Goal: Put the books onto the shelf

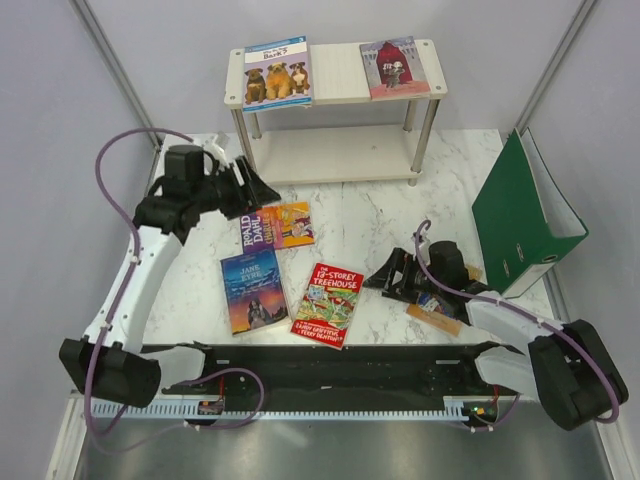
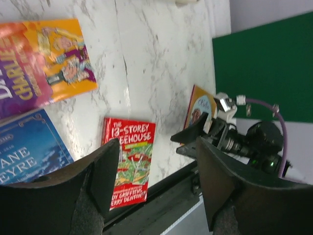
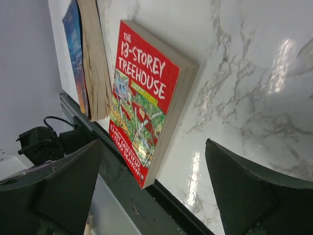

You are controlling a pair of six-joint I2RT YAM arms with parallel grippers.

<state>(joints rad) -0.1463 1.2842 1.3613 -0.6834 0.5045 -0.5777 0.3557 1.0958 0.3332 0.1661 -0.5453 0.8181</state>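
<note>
Two books (image 1: 277,72) on shelf (image 1: 340,75), four off.

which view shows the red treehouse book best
Right wrist: the red Treehouse book is largest there, title sharp. Top external shows it whole but small; left wrist shows it mid-sized, partly covered.

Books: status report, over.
Left gripper and right gripper open, empty. Three-dogs book, red-cloak book on shelf top; Roald Dahl, Jane Eyre, Treehouse on table. Tan book partly hidden by right arm.
</note>
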